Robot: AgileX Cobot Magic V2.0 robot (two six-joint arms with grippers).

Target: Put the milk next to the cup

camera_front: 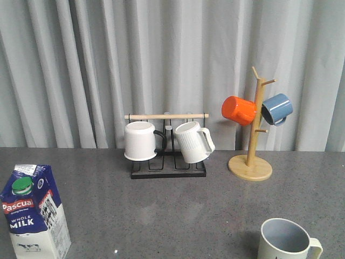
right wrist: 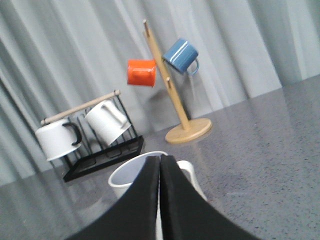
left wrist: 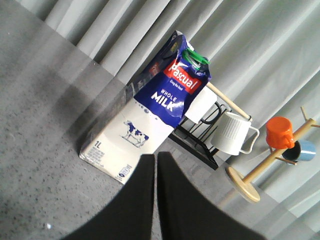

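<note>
- Leftmost, the milk (camera_front: 33, 212): upright at the near left edge of the table (camera_front: 161, 210), cap at the top, label facing me. Untouched; well apart from the cup.
- Left gripper (left wrist: 155, 161): seen only in the left wrist view, fingers pressed together with no gap worth the name, holding nothing. It sits just short of the milk's (left wrist: 150, 115) lower end, not touching as far as I can tell.
- Middle back, black rack (camera_front: 168, 162) with a wooden bar: plain white mug (camera_front: 140, 141) and ribbed white mug (camera_front: 193, 141) hanging on it. Not mine to handle.
- Right back, wooden mug tree (camera_front: 252, 135): orange mug (camera_front: 239, 110) and blue mug (camera_front: 277, 109) on its pegs.
- Near right, the cup (camera_front: 287, 241): upright, empty, handle to the right, partly cut off by the frame's lower edge.
- Right gripper (right wrist: 160, 170): fingers closed together, empty, just before the cup (right wrist: 131, 176).
- Step in hand, by my reckoning: the approach; grasp not yet made.
- Next move, as I judge it: open my left fingers wide enough for the carton body, close on it, then carry it across to a bare spot beside the cup without knocking it.
</note>
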